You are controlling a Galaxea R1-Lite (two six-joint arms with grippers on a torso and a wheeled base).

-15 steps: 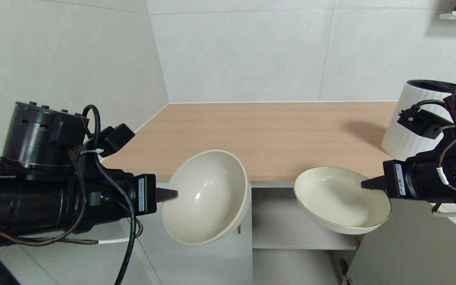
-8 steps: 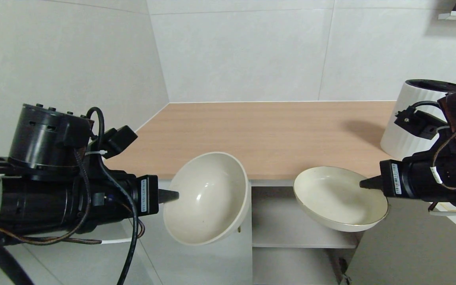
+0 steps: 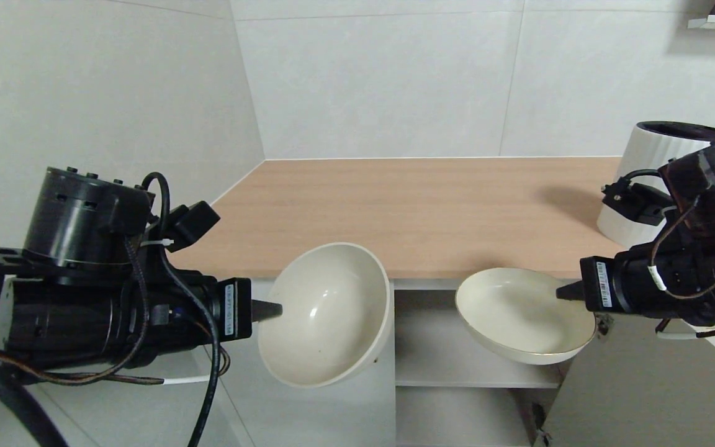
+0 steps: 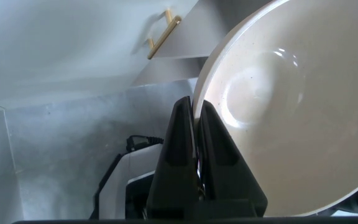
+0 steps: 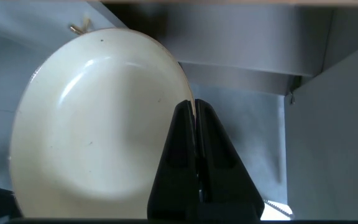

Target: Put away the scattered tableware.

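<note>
- since the earlier frames the right gripper [image 3: 565, 290] has slid a little toward the middle of the frame and dropped, taking the plate [image 3: 519, 313] lower across the cupboard opening. the left gripper [image 3: 270, 309] and its bowl [image 3: 326, 316] have sunk only slightly.
- the left gripper's fingers are pinched tight on the bowl's rim. the bowl hangs in the air at lower centre-left, tipped on edge with its hollow facing the camera.
- the right gripper is clamped on the plate's rim. the plate hangs tilted at lower centre-right, just below the front edge of the countertop [image 3: 407, 211].
- progress, as i judge it: both pieces are picked up and carried, and neither is stowed yet. setting them on the shelf [image 3: 457, 347] in the open cupboard remains.
- around: a white ribbed pot [image 3: 643, 186] stands on the countertop at the right edge, behind the right arm. a grey cupboard door [image 3: 643, 385] stands open at lower right.
- likely in the way: the countertop's front edge above the opening, the open door close beside the plate, and the bowl and plate being near each other.
</note>
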